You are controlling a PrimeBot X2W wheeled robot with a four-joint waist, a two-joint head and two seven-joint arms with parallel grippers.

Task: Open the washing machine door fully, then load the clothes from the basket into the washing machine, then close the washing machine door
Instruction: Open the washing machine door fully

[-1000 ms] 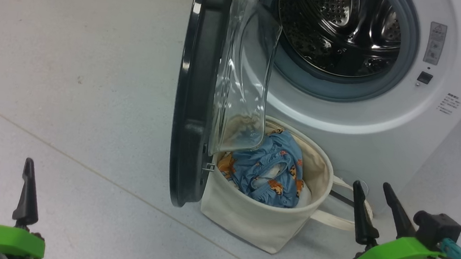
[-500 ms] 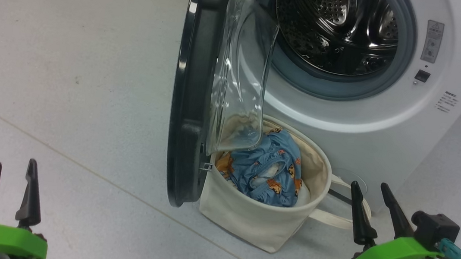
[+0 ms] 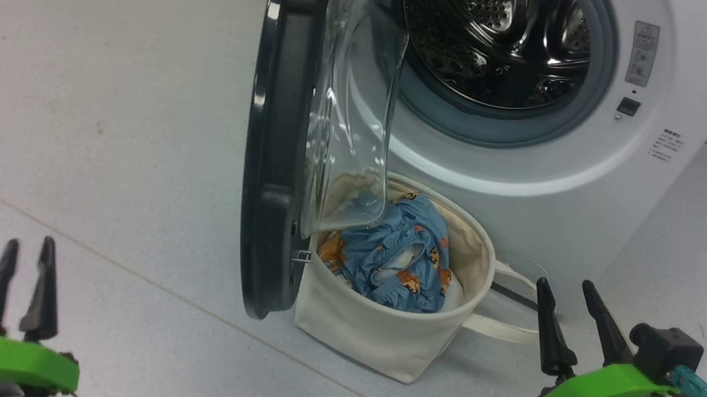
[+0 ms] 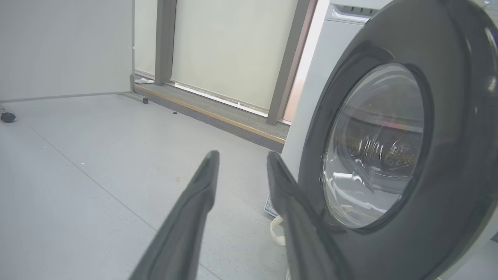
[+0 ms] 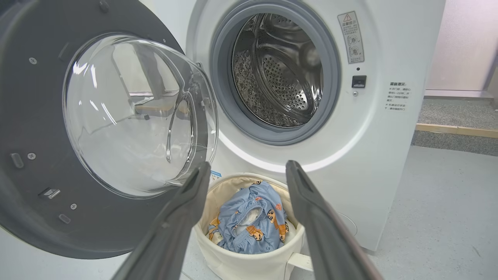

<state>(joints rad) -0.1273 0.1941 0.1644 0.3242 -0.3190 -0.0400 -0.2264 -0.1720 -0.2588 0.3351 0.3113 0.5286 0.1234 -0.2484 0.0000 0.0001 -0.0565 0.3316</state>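
1. The machine stands with its drum exposed and bare.
2. The door is swung out to the left, roughly square to the machine's front (whether it can go further I cannot tell). Its glass bowl overhangs the basket's left rim.
3. The basket sits on the floor below the opening, just beside the door's lower edge.
4. The clothes lie heaped in the basket, so loading looks like the step in hand, not yet begun.
5. The right gripper is spread wide and empty, near the basket. It probably needs to dip in from the right, clear of the bowl, and pinch the blue fabric.
6. The left gripper is open too, holds nothing, and hangs well apart on the door's outer side.
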